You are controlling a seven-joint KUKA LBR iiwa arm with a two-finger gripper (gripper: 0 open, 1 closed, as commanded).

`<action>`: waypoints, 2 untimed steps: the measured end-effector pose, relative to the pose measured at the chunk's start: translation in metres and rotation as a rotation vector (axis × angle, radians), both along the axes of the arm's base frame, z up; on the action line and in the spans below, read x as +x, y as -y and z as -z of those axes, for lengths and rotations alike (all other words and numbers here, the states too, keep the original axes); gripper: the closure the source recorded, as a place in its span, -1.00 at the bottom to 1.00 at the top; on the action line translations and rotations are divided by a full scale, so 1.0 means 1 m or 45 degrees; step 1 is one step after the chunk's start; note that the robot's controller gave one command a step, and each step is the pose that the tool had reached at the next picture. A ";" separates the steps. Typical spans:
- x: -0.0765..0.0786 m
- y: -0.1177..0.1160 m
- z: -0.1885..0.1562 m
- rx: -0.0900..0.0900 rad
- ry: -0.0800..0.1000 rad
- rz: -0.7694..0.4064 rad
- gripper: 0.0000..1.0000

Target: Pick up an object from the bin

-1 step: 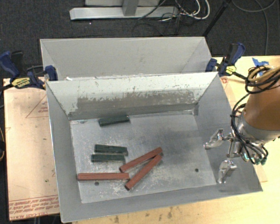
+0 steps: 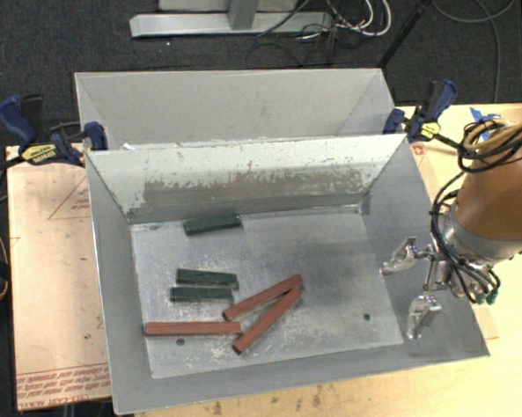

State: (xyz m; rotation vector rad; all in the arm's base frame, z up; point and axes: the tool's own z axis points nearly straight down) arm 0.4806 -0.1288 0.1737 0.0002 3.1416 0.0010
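Observation:
My gripper (image 2: 409,287) hangs at the bin's right wall, its two metal fingers spread apart with nothing between them. It stands well to the right of every loose thing. Nearest to it, two reddish-brown bars (image 2: 265,307) lie crossed at a slant near the middle of the bin floor. A third reddish-brown bar (image 2: 191,327) lies flat to their left, near the front.
Two dark green blocks (image 2: 204,286) lie side by side left of the middle, and another dark green block (image 2: 213,224) rests by the back wall. Bare floor stretches between the bars and the right wall.

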 end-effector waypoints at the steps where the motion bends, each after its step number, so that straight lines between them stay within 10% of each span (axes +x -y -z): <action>1: 0.033 -0.061 0.025 -0.001 0.005 -0.001 -1.00; 2: 0.080 -0.071 0.071 0.006 0.010 -0.152 -1.00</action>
